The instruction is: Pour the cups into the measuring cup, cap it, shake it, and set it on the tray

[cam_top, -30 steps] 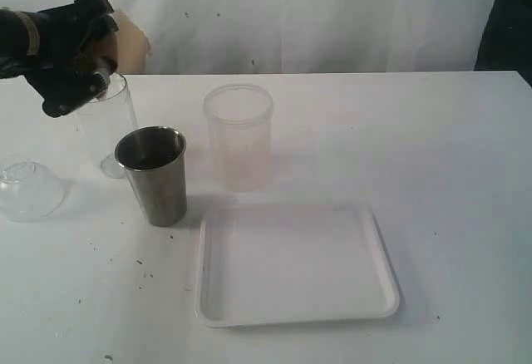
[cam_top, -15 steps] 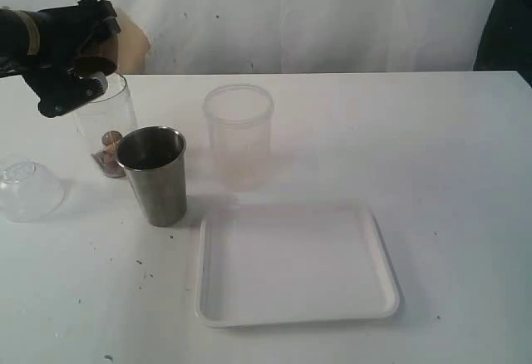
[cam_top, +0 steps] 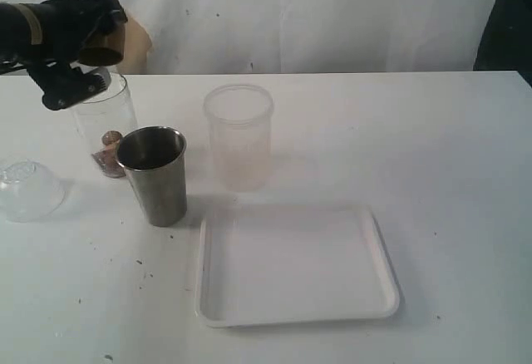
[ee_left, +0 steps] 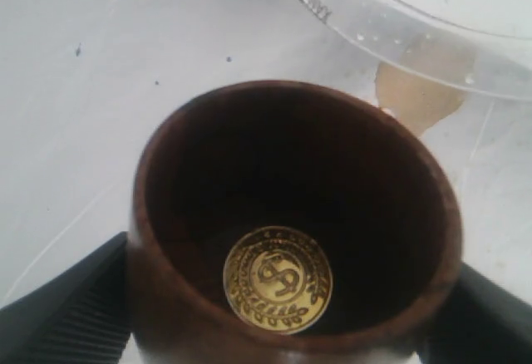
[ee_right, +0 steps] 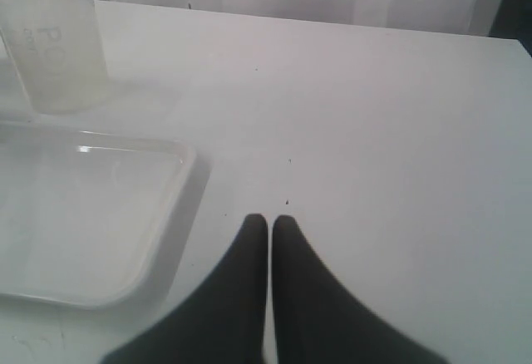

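Observation:
My left gripper (cam_top: 81,58) is shut on the brown wooden cup (cam_top: 105,46), holding it tilted just above the rim of the clear measuring cup (cam_top: 105,121) at the far left. Small brownish pieces (cam_top: 108,154) lie at the measuring cup's bottom. In the left wrist view the brown cup (ee_left: 208,214) sits between both fingers (ee_left: 71,310), with a gold coin (ee_left: 278,279) inside. The steel tumbler (cam_top: 154,174) stands upright in front of the measuring cup. The white tray (cam_top: 295,264) lies nearer the front. My right gripper (ee_right: 270,219) is shut and holds nothing, low over the table beside the tray (ee_right: 83,214).
A frosted whitish cup (cam_top: 238,135) stands behind the tray, also seen as the frosted cup (ee_right: 58,40) in the right wrist view. A clear domed lid (cam_top: 29,189) rests on the table at the left edge. A white wall backs the table.
The measuring cup was empty a second ago and now has small pieces at its bottom. My left gripper with the brown cup has lifted slightly. The right gripper has not moved.

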Available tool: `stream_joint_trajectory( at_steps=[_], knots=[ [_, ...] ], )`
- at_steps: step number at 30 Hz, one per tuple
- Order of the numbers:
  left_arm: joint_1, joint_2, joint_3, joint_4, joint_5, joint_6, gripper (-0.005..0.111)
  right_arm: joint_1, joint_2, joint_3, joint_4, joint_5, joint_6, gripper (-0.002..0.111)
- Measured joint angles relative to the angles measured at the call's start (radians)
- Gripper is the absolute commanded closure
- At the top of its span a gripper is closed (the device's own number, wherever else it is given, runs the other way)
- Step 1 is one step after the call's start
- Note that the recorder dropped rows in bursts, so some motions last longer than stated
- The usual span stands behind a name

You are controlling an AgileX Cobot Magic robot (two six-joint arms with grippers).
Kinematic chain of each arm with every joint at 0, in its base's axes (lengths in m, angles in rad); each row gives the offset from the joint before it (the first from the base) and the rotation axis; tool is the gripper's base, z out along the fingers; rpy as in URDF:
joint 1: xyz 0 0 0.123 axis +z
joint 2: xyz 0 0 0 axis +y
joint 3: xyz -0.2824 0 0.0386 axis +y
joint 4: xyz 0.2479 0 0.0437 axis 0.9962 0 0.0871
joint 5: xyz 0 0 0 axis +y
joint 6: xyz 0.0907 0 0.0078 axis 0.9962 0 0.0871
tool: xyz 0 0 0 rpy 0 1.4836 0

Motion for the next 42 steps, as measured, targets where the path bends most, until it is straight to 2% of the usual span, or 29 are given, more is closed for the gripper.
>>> stream_joint_trajectory(
  at_steps=[5, 12, 15, 19, 27, 36, 42],
  knots=[
    [0.000, -0.002, 0.024, -0.113, -0.069, 0.106, 0.107, 0.000, 0.000, 0.000, 0.000, 0.000, 0.000, 0.106],
    [0.000, -0.022, 0.065, -0.143, -0.116, 0.125, 0.107, 0.000, 0.000, 0.000, 0.000, 0.000, 0.000, 0.106],
    [0.000, -0.028, 0.067, -0.212, -0.123, 0.125, 0.107, 0.000, 0.000, 0.000, 0.000, 0.000, 0.000, 0.106],
    [0.000, -0.030, 0.067, -0.404, -0.137, 0.123, 0.107, 0.000, 0.000, 0.000, 0.000, 0.000, 0.000, 0.106],
    [0.000, -0.031, 0.067, -0.899, -0.165, 0.123, 0.107, 0.000, 0.000, 0.000, 0.000, 0.000, 0.000, 0.106],
    [0.000, -0.031, 0.067, -1.335, -0.172, 0.103, 0.107, 0.000, 0.000, 0.000, 0.000, 0.000, 0.000, 0.106],
    [0.000, -0.031, 0.067, -1.636, -0.315, 0.098, 0.107, 0.000, 0.000, 0.000, 0.000, 0.000, 0.000, 0.106]
  ],
)
